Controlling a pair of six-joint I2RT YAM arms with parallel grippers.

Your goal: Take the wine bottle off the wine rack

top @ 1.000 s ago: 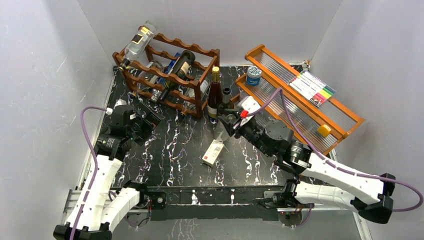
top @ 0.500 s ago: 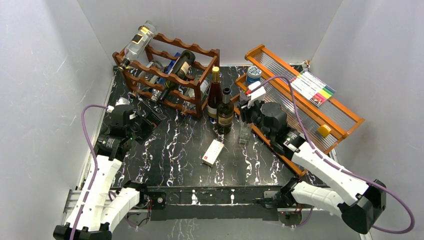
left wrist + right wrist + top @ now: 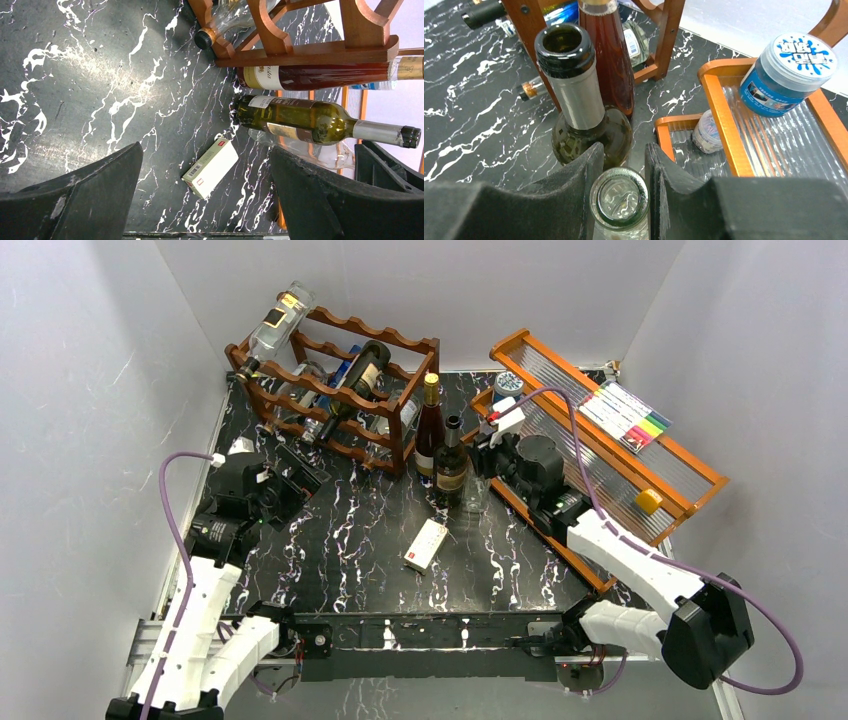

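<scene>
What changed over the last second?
The right gripper, shut on the clear glass bottle at its neck, pulled back toward the orange-brown ribbed shelf. This swung the bottle from tilted to upright beside the dark green wine bottle. Unchanged: the open left gripper, the dark reddish-brown wooden wine rack and its bottles, and the small white box.

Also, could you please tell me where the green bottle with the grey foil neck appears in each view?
Top external: green bottle stands at centre, just right of the wine rack.
Left wrist: green bottle right of centre, looking sideways.
Right wrist: green bottle upper left, mouth open.
Shared landmark: the amber bottle beside it.
</scene>
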